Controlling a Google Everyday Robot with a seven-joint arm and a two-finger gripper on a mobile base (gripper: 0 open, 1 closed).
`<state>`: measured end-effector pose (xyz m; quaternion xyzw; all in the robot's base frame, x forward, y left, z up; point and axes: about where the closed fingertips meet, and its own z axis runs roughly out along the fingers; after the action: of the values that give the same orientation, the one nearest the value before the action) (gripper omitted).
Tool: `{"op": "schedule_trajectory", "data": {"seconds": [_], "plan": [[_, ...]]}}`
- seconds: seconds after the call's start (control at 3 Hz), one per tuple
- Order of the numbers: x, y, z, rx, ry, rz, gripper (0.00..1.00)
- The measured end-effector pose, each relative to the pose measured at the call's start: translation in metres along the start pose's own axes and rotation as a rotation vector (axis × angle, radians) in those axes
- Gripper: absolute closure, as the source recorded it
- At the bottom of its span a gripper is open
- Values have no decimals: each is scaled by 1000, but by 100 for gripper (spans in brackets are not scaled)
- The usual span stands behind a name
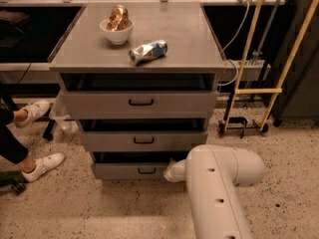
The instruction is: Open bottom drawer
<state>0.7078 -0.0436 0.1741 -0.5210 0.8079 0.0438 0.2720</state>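
From where I stand, the grey metal cabinet (137, 59) sits in the middle of the speckled floor with its three drawer fronts facing me. The grey metal bottom drawer (124, 171) is the lowest and shortest panel, just above the floor, with a small black loop handle (147, 171) at its centre. A dark strip shows above its front, as it does above the two drawers over it, so I would not call it properly pulled out yet.

The robot's thick white arm (217, 193) reaches in from the near right and bends low and leftward, presumably to get down to handle height. The gripper (171, 170) is at its far end, tucked against the right part of the bottom drawer's front, just right of the handle. Most of it is hidden behind the wrist, but it is closed; I cannot tell whether it has hold of anything.

On the cabinet top a white ceramic bowl (116, 33) of something golden-brown stands left of centre, with a crumpled silver-and-blue packet (148, 52) lying nearer the middle. Neither is in the way of a low pull. A person's white sneakers (44, 165) rest on the floor to the left, and a yellow tubular frame (259, 90) leans to the right, both well apart from the drawer.

My guess is the approach is done and the grasp-and-pull is the step in hand. A slip off the drawer front's top edge is the likeliest way for it to go wrong.
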Motion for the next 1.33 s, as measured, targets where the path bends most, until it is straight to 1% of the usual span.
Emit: {"op": "schedule_trajectory", "data": {"seconds": [0.33, 1.33], "plan": [[-4, -2, -8, 0, 0, 0, 100], [-7, -4, -14, 0, 0, 0, 100]]}}
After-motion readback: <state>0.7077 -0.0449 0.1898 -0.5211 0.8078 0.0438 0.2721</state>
